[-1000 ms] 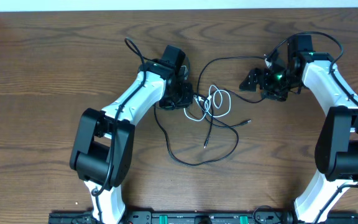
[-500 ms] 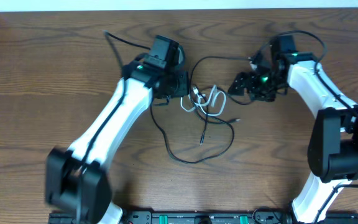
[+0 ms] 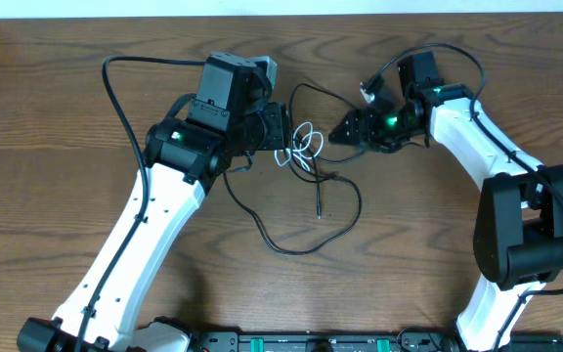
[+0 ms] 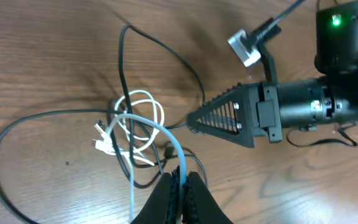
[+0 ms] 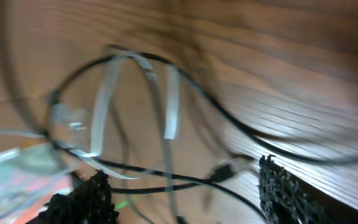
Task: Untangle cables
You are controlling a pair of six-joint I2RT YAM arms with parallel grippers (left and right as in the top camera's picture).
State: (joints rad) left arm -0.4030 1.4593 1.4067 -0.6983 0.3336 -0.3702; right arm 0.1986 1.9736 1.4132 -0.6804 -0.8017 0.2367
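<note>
The two cables lie knotted together near the middle of the worktop (image 3: pixel 57 117), between the two arms. The white cable (image 3: pixel 303 144) is bunched in small loops, and the black cable (image 4: pixel 121 68) is threaded through them. From there the black cable trails toward the near edge in a wide slack loop, with one plug end lying just below the knot. The left gripper (image 4: pixel 179 182) is clenched on a strand of the white cable, which arcs up out of its fingers (image 4: pixel 165 186) toward the loops. The right gripper (image 5: pixel 182 199) is released, its fingers (image 5: pixel 82 199) standing well apart just to the right of the knot. In the blurred right wrist view, black strands are seen crossing between them. The step in hand is judged to be a grasp of the black cable so that it can be drawn out of the white loops. It would be done well if only a black strand were taken, at a spot clear of the white. The white cable should be held fast and steady by the left gripper as an anchor. The pull is best made slowly, away from the left gripper and low over the worktop. That way the plug end can be watched as it slips through, and the knot is not drawn tighter.
</note>
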